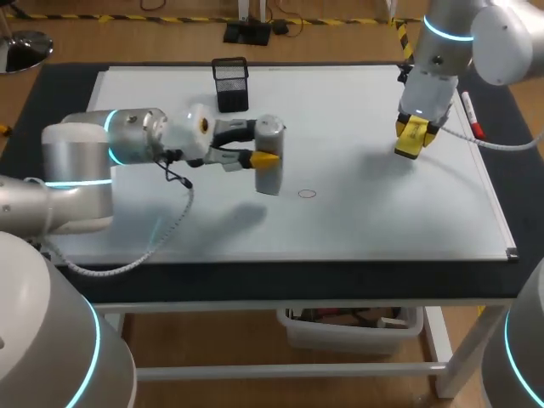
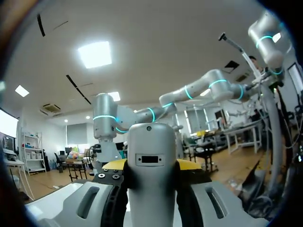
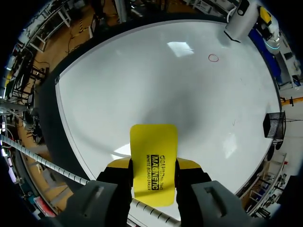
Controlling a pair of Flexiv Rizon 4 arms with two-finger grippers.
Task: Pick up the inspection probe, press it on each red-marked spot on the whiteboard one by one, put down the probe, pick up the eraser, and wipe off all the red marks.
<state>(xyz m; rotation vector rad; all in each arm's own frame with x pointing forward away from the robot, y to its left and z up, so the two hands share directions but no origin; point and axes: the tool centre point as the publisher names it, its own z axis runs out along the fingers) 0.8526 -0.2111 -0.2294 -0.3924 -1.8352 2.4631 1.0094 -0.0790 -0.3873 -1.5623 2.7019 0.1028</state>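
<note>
The inspection probe (image 1: 269,157), a grey upright cylinder, is held by my left gripper (image 1: 265,155), whose fingers are shut on its sides. Its lower end is well above the whiteboard (image 1: 365,212), in the head view just left of a small red circle mark (image 1: 307,194). In the left wrist view the probe (image 2: 151,170) fills the gap between the fingers of the left gripper (image 2: 151,166). My right gripper (image 1: 414,133) is over the board's right part, shut on the yellow eraser (image 1: 410,138). The right wrist view shows the eraser (image 3: 153,161) clamped above the board, with the red mark (image 3: 213,57) and the probe (image 3: 241,21) far ahead.
A black mesh pen holder (image 1: 230,83) stands at the board's far edge, behind the probe. A red marker (image 1: 472,115) lies along the board's right edge beside the right arm. The holder (image 3: 273,125) also shows in the right wrist view.
</note>
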